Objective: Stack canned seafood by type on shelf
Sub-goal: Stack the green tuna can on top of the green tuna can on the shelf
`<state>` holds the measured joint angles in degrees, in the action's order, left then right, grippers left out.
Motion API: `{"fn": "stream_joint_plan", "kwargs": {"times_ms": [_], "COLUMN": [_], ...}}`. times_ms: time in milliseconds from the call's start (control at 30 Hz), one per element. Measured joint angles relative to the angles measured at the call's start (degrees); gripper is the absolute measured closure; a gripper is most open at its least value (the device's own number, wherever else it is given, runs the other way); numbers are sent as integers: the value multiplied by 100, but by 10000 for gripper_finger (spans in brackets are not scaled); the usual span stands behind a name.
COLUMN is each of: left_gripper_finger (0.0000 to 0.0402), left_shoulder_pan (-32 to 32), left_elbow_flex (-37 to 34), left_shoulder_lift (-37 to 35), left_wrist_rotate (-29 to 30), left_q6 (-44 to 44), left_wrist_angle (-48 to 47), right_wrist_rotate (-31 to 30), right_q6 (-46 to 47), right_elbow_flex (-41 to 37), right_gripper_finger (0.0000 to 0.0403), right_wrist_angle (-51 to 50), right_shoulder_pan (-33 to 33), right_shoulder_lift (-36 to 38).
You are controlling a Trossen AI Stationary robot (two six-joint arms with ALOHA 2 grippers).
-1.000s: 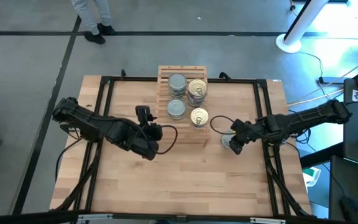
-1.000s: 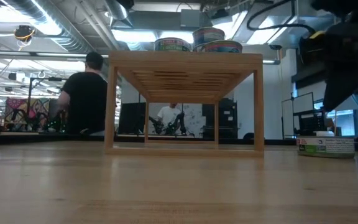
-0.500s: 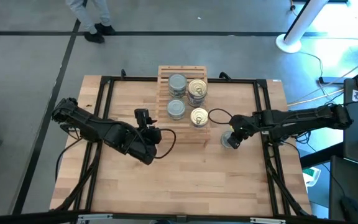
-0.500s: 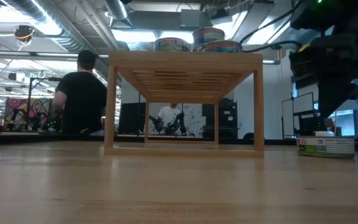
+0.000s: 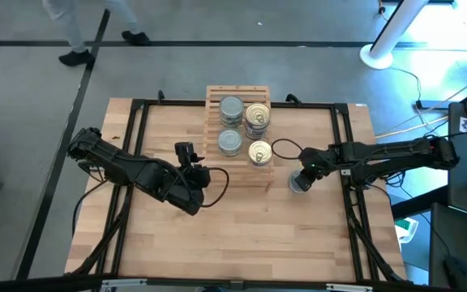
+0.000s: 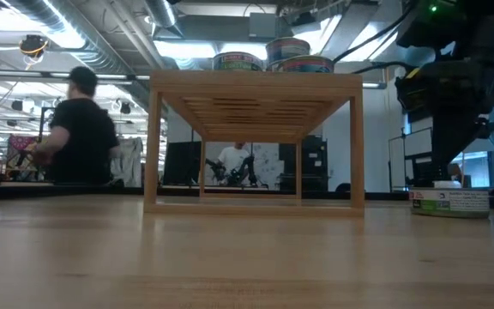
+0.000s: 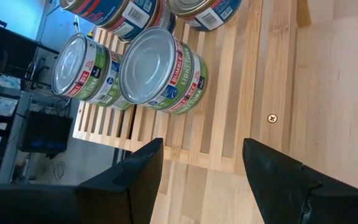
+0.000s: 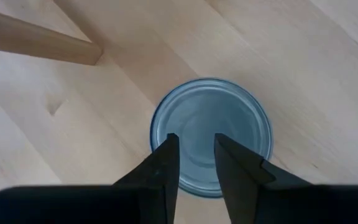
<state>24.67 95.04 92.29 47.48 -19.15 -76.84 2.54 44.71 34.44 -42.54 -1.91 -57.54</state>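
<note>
Judging by how things lie, the job looks most of the way done, with at least one tin left to place. Starting at the left, the left gripper hangs beside the shelf's near-left corner with its fingers apart and nothing between them; it looks to be waiting.

On the shelf stand the sorted tins: two silver-topped cans in one column and two gold-topped ones in the next. The far gold one stands taller than its neighbours, so it looks like a stack (how many tins deep I cannot tell from here). The left wrist view shows green-labelled tins sitting flat on the slats.

To the right, one silver-topped tin sits on the worktop just beside the shelf's near-right corner. The right gripper hovers directly over it, its fingers set a narrow gap apart above the lid and not clamped on anything. That tin probably belongs with the silver column.

The worktop is pale butcher-block wood inside a black frame. Beyond it is a grey concrete floor with dark lines; a person in a dark top passes behind, and another sits farther back.
</note>
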Motion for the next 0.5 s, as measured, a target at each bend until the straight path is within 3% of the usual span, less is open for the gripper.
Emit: {"fn": "stream_joint_plan", "kwargs": {"times_ms": [100,367,500], "left_gripper_finger": [185,185,185], "left_shoulder_pan": [0,0,0], "left_elbow_flex": [0,0,0], "left_shoulder_lift": [0,0,0], "left_wrist_rotate": [0,2,2], "left_q6": [-1,0,2], "left_wrist_angle": [-2,-2,-4], "right_wrist_rotate": [6,-161,-161], "right_q6": [1,151,129], "right_elbow_flex": [0,0,0], "right_gripper_finger": [289,194,171], "right_wrist_angle": [-1,-323,-762], "right_shoulder_pan": [0,-1,-2], "right_shoulder_lift": [0,0,0]}}
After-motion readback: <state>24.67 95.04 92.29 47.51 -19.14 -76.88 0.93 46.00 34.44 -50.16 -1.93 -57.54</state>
